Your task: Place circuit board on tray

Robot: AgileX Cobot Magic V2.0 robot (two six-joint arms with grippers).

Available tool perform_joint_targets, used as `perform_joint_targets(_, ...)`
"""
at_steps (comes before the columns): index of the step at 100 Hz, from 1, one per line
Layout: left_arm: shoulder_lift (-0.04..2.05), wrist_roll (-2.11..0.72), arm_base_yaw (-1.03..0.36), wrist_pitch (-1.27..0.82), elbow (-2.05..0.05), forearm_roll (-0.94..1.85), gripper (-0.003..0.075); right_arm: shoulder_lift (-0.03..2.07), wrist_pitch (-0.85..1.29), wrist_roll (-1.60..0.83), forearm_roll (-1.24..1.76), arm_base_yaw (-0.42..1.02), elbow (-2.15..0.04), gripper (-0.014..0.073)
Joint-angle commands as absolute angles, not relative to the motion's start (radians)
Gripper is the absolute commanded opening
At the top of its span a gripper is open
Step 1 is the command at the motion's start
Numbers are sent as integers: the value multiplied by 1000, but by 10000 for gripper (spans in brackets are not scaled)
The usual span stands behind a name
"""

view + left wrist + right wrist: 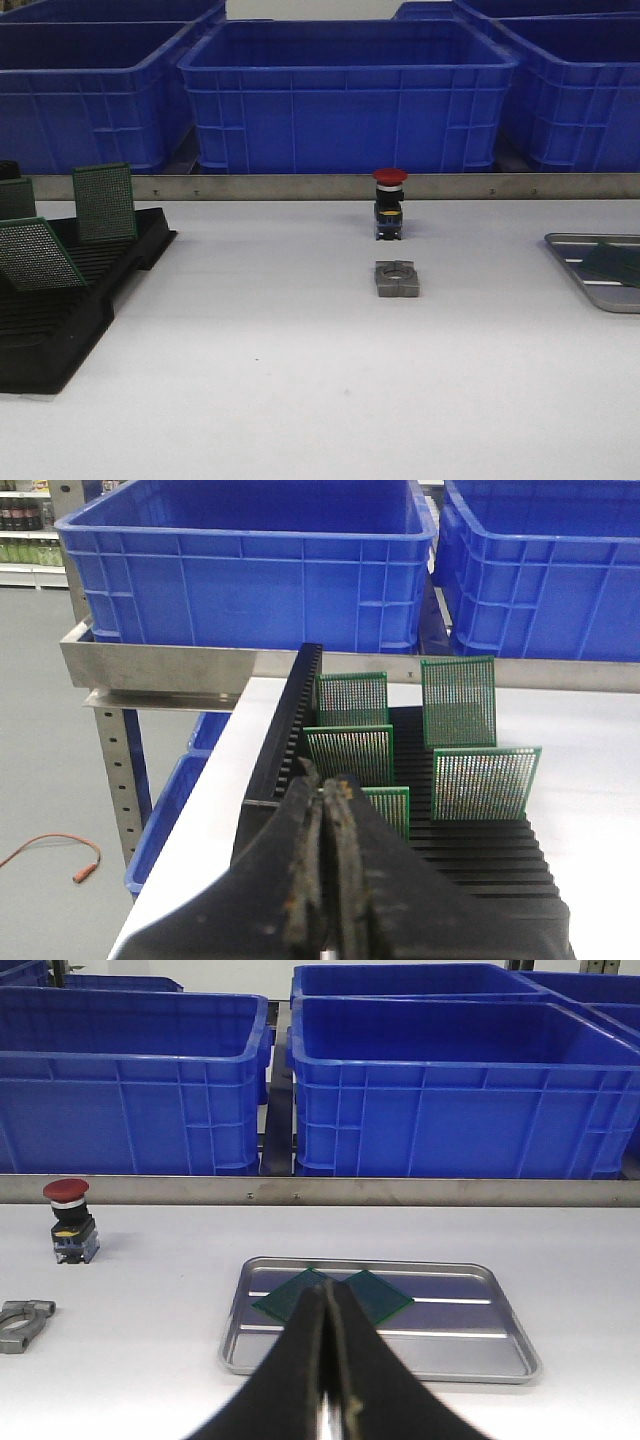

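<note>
The silvery tray [450,1345] lies on the white table with two green circuit boards [380,1295] flat on its floor, side by side. My right gripper [328,1297] hovers in front of the tray, shut and empty, its fingers hiding part of the boards. In the front view the tray [580,270] is at the right edge with a green board [612,262] on it. At the left, a black slotted rack [60,310] holds several upright circuit boards [485,782]. My left gripper [325,785] is shut and empty, just short of the rack [480,860].
A red-capped push button [389,204] and a grey metal clamp [397,279] stand mid-table. Large blue bins [345,95] line a steel shelf behind the table. In the left wrist view the table edge [215,780] drops off beside the rack.
</note>
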State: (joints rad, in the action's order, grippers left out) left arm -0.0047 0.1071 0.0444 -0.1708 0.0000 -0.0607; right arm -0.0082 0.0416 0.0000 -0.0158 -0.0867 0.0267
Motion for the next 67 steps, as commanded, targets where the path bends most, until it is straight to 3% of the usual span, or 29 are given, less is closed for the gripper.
perform_joint_targets(1,-35,118,47,-91,48,-54,-20,-37,-39,0,-32,-92,15,-58)
perform_joint_targets(67,-35,118,47,-91,48,-54,-20,-37,-39,0,-19,-92,15,-58)
